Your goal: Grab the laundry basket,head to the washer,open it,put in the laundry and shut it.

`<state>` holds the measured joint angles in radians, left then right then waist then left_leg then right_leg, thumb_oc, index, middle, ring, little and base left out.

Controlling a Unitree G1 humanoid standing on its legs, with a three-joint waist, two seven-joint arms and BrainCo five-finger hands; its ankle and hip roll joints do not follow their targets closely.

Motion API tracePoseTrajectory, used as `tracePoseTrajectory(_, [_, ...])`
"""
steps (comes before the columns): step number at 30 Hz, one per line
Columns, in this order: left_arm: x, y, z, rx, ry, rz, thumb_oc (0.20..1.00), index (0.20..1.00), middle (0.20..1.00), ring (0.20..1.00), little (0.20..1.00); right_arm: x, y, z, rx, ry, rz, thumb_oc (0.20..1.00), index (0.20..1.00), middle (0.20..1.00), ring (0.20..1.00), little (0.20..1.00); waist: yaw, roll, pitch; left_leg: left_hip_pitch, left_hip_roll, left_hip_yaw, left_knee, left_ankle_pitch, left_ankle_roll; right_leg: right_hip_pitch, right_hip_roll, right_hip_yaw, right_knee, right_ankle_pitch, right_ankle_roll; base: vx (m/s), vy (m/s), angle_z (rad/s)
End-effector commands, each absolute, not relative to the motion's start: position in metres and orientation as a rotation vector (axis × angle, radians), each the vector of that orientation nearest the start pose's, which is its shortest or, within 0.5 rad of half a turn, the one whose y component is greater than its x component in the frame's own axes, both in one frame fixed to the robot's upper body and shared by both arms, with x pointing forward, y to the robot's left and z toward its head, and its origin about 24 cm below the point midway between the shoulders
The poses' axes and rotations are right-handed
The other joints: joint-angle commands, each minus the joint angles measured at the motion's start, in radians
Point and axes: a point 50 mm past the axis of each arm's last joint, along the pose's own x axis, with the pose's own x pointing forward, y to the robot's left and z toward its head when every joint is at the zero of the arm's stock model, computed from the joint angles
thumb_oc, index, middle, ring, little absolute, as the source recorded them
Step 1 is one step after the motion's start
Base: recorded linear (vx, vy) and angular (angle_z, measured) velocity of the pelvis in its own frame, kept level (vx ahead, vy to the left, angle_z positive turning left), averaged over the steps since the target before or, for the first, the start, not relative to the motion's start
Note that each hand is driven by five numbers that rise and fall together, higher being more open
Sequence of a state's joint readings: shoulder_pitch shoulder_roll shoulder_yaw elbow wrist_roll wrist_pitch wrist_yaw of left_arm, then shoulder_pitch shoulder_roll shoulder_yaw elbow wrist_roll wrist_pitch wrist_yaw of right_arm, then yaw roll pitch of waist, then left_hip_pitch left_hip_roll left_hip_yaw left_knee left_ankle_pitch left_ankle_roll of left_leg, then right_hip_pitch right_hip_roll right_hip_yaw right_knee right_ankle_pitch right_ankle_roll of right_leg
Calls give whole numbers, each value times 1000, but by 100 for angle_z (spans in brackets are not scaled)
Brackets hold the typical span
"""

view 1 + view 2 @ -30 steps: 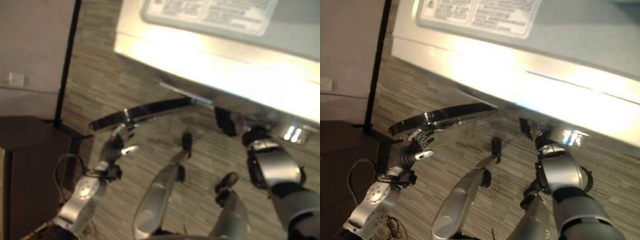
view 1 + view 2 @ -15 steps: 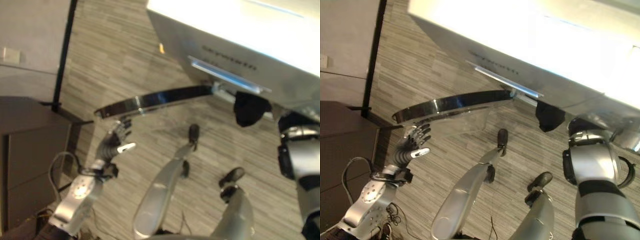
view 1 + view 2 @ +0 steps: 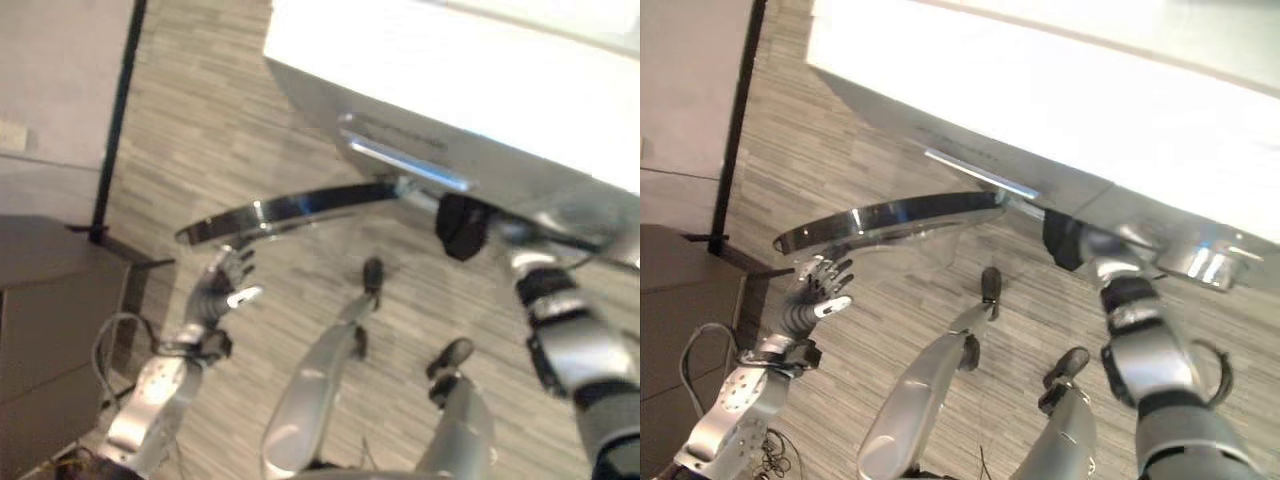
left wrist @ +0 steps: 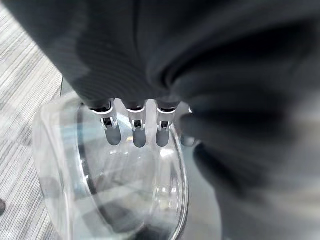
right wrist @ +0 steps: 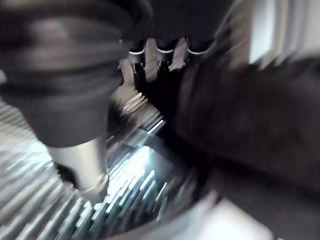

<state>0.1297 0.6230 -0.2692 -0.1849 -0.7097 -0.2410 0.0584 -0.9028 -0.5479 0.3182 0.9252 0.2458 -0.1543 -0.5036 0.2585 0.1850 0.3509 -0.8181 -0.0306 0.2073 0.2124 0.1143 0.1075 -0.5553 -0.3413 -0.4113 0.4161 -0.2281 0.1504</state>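
The white washer (image 3: pixel 450 90) stands in front of me with its round glass door (image 3: pixel 290 208) swung out to my left, chrome rim up. My left hand (image 3: pixel 222 292) is open just under that rim; in the left wrist view its straight fingers (image 4: pixel 135 132) point at the door's clear bowl (image 4: pixel 125 200). My right hand (image 3: pixel 462 228) reaches into the washer's opening beside the door's hinge. In the right wrist view the ribbed metal drum (image 5: pixel 120 200) lies past the hand, with a dark mass (image 5: pixel 250 125) beside it that is too blurred to identify.
A dark cabinet (image 3: pixel 50 320) stands at my left, beside a black post (image 3: pixel 115 130) and a pale wall (image 3: pixel 50 70). Wood-grain floor (image 3: pixel 200 100) runs between the cabinet and the washer. A silver strip (image 3: pixel 405 163) sits on the washer's front above the opening.
The whole view has shifted. My right arm has drawn back a little from the washer's opening. The door and my left hand keep much the same relation to each other.
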Motion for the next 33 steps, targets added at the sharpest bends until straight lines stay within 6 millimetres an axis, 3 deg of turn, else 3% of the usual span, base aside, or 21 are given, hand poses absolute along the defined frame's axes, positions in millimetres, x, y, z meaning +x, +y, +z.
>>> tracePoseTrajectory(1, [225,192,93,-152,-230,-228,1000,1000,1000,1000,1000,380,-259,196,-495,-388,-568,1000,1000,1000,1000,1000,27,0,18,17,-1,13,-17,-72,-88,38,-18,7,46,49,-50,-12,-10,-3])
tracePoseTrajectory(2, [224,192,92,-151,-228,-228,1000,1000,1000,1000,1000,379,-258,194,-496,-386,-569,1000,1000,1000,1000,1000,27,-1,17,18,-1,13,-18,-72,-88,39,-18,7,46,50,-50,0,0,0])
tracePoseTrajectory(3, [224,191,93,-145,-232,-229,1000,1000,1000,1000,1000,370,-227,185,-571,-475,-432,1000,1000,1000,1000,1000,10,-8,24,25,2,13,-22,-70,-85,39,-18,11,44,56,-48,0,0,0])
tracePoseTrajectory(4, [224,192,92,-144,-229,-228,1000,1000,1000,1000,1000,369,-226,183,-573,-472,-432,1000,1000,1000,1000,1000,10,-9,22,26,2,13,-22,-70,-85,40,-19,11,44,56,-47,-15,-12,-4])
tracePoseTrajectory(5, [223,191,92,-136,-228,-229,1000,1000,1000,1000,1000,360,-202,174,-611,-529,-321,1000,1000,1000,1000,1000,-3,-14,27,31,5,12,-23,-70,-84,40,-18,15,43,61,-46,-5,1,-3])
tracePoseTrajectory(6, [222,192,91,-135,-223,-228,1000,1000,1000,1000,1000,358,-201,172,-613,-524,-321,1000,1000,1000,1000,1000,-4,-15,24,32,4,12,-25,-70,-84,42,-18,15,42,61,-45,-6,0,-5])
tracePoseTrajectory(7, [221,191,89,-125,-216,-229,1000,1000,1000,1000,1000,346,-179,158,-642,-555,-212,1000,1000,1000,1000,1000,-19,-20,27,37,7,15,-27,-69,-83,46,-16,16,37,65,-46,0,0,-6])
tracePoseTrajectory(8, [220,192,89,-125,-212,-228,1000,1000,1000,1000,1000,344,-179,156,-643,-552,-211,1000,1000,1000,1000,1000,-19,-21,25,39,7,15,-27,-69,-83,47,-17,16,36,65,-46,-3,-5,-6])
tracePoseTrajectory(12, [219,192,86,-110,-206,-186,1000,1000,1000,1000,1000,317,-144,101,-612,-448,-87,1000,1000,1000,1000,1000,-62,-36,30,51,13,21,-31,-69,-83,55,-14,20,26,75,-46,-7,30,-7])
tracePoseTrajectory(14, [218,193,87,-103,-211,-174,1000,1000,1000,1000,1000,310,-144,91,-629,-430,-74,1000,1000,1000,1000,1000,-72,-40,33,52,13,23,-33,-68,-85,57,-13,21,22,77,-46,-13,22,-13])
tracePoseTrajectory(15, [215,195,86,-100,-210,-151,1000,1000,1000,1000,1000,294,-147,66,-650,-351,-54,1000,1000,1000,1000,1000,-94,-48,35,53,16,25,-38,-64,-88,56,-12,22,18,83,-45,-17,22,-12])
tracePoseTrajectory(17, [215,196,86,-100,-210,-144,1000,1000,1000,1000,1000,288,-147,55,-643,-306,-39,1000,1000,1000,1000,1000,-101,-50,37,53,17,26,-40,-63,-89,56,-11,22,17,85,-45,-7,6,-3])
tracePoseTrajectory(18, [213,198,84,-98,-203,-123,1000,1000,1000,1000,1000,279,-149,29,-636,-191,-32,1000,1000,1000,1000,1000,-116,-57,37,53,21,27,-44,-61,-91,55,-6,22,11,88,-46,0,0,0])
tracePoseTrajectory(19, [213,198,84,-99,-202,-121,1000,1000,1000,1000,1000,275,-152,17,-642,-135,-35,1000,1000,1000,1000,1000,-122,-59,38,52,22,29,-45,-60,-92,55,-4,19,9,89,-45,0,0,0])
tracePoseTrajectory(24, [213,199,82,-120,-193,-95,1000,1000,1000,1000,1000,278,-165,-25,-661,108,-170,1000,1000,1000,1000,1000,-121,-53,40,43,24,31,-46,-55,-93,47,1,17,12,93,-48,-9,-1,-2])
tracePoseTrajectory(27, [213,199,82,-125,-188,-100,1000,1000,1000,1000,1000,289,-168,-27,-635,157,-232,1000,1000,1000,1000,1000,-113,-47,43,40,23,32,-47,-55,-92,42,1,18,18,92,-49,-4,-1,-1])
tracePoseTrajectory(33, [212,199,85,-122,-191,-115,1000,1000,1000,1000,1000,311,-201,-18,-591,245,-428,1000,1000,1000,1000,1000,-81,-21,52,33,13,32,-43,-59,-87,23,-4,18,61,84,-50,2,-1,1])
